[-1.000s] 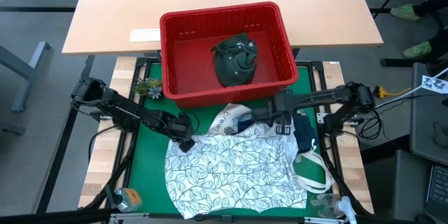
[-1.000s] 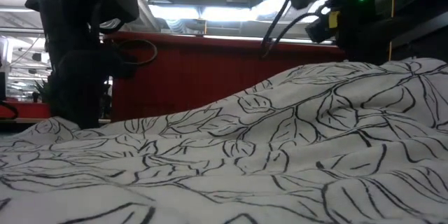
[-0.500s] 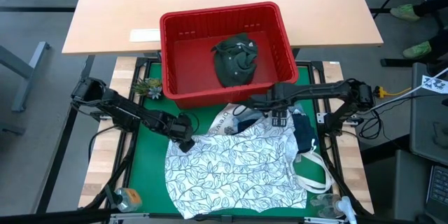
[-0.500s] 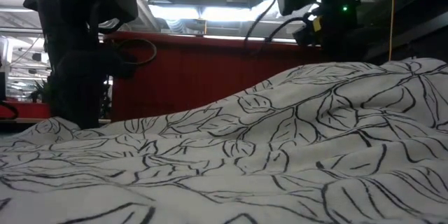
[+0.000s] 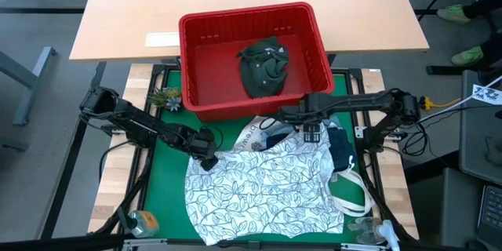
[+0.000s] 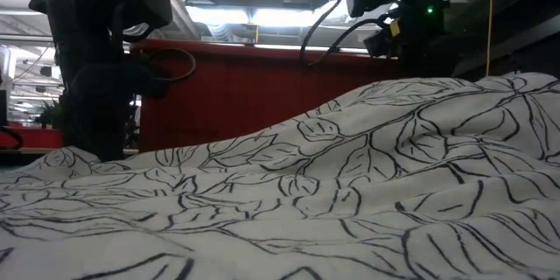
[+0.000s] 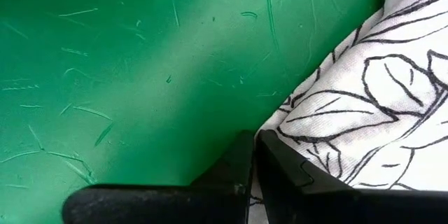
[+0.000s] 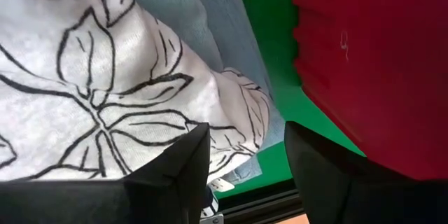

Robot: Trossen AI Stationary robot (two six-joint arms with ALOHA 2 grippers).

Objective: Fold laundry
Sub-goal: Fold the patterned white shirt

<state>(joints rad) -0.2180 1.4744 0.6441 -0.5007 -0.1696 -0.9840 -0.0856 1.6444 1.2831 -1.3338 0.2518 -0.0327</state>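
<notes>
Both claws at the far corners of the leaf-print garment [image 5: 263,184] on the green mat

The left claw [image 5: 207,159] is closed on its corner; the right claw [image 5: 311,136] stands open over the other corner, so it may pinch the denim [image 8: 210,35] beneath too

No text, label or number can be read in full anywhere; print on the tote bag [image 5: 252,135] is only partly legible.

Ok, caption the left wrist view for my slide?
Left pincer shut on leaf-print garment edge over green mat.
</notes>
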